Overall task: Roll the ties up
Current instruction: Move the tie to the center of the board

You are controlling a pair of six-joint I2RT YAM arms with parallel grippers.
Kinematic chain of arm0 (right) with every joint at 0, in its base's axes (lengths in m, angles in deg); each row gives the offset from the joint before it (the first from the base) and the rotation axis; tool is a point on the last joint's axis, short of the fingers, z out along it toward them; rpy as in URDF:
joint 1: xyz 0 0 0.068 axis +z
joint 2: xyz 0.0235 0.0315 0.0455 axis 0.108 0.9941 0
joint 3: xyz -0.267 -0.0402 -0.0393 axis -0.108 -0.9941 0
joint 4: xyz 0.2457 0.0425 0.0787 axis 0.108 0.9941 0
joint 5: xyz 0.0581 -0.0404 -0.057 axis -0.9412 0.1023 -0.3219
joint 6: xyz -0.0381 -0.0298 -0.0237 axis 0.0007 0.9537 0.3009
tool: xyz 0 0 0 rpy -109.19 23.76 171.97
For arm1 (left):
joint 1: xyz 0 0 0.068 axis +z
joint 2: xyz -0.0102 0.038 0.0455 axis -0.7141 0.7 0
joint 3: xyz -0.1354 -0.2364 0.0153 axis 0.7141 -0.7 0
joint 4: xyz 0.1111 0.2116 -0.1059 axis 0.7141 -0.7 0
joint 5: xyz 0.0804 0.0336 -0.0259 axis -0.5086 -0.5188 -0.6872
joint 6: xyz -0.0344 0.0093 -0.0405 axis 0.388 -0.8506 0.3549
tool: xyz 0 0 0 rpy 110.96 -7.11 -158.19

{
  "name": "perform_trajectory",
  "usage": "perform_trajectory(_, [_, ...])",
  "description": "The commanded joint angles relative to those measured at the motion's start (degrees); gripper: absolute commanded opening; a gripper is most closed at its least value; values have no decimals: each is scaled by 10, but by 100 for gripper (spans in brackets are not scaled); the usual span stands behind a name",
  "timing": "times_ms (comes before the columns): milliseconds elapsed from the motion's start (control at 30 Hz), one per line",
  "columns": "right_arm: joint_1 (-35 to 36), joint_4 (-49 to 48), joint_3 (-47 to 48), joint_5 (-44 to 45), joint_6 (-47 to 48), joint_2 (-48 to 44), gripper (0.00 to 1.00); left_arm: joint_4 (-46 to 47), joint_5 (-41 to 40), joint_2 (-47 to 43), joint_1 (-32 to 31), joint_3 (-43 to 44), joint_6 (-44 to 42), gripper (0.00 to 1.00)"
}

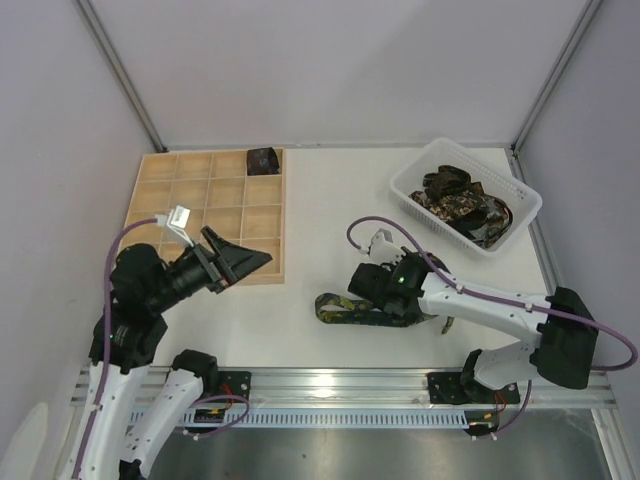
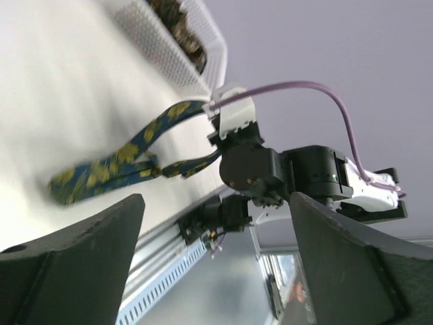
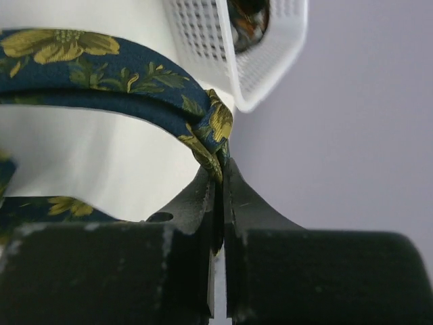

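A navy tie with yellow-green flowers [image 1: 345, 310] lies folded on the white table near the front middle. It also shows in the left wrist view [image 2: 108, 169] and in the right wrist view [image 3: 101, 74]. My right gripper [image 1: 372, 290] is shut on a fold of this tie [image 3: 218, 162]. My left gripper [image 1: 245, 262] is open and empty, raised above the tray's near right corner, its jaws wide apart [image 2: 210, 264]. A rolled dark tie [image 1: 263, 160] sits in a far cell of the wooden tray. More dark ties [image 1: 455, 205] lie in the white basket.
The pale wooden grid tray [image 1: 165, 200] stands at the back left. The white slotted basket [image 1: 410, 178] stands at the back right. A metal rail [image 1: 340, 385] runs along the near table edge. Grey walls close in the sides and back.
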Motion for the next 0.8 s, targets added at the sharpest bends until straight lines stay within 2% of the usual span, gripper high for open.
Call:
perform_trajectory(0, [-21,13,-42,84,-41,-6,0,-31,34,23,-11,-79,10,91])
perform_trajectory(67, [-38,-31,-68,47,-7,-27,0,-27,31,34,-26,-128,14,91])
perform_trajectory(167, [-58,-76,-85,9,17,-91,0,13,13,80,-81,-162,39,91])
perform_trajectory(200, [-58,-108,-92,-10,37,-129,0,24,-10,93,-124,-167,49,94])
perform_trajectory(300, [-61,-118,-94,-14,51,-173,0,87,-72,160,-196,-177,78,98])
perform_trajectory(367, [-72,-130,-96,-29,66,-206,0,133,-88,217,-214,-189,118,97])
perform_trajectory(467, [-73,-124,-98,-38,62,-222,0,155,-127,286,-248,-179,130,96])
perform_trajectory(533, [-72,-112,-95,-43,48,-225,0,167,-176,311,-267,-159,117,91])
perform_trajectory(600, [-69,-104,-93,-43,42,-228,0,221,-176,338,-274,-176,144,88])
perform_trajectory(667, [-68,-103,-89,-46,41,-237,0,250,-176,348,-275,-195,205,89])
perform_trajectory(700, [-68,-103,-87,-47,40,-239,0,255,-186,345,-285,-199,222,93])
perform_trajectory(767, [-68,-102,-83,-50,42,-245,0,262,-242,334,-297,-204,262,95])
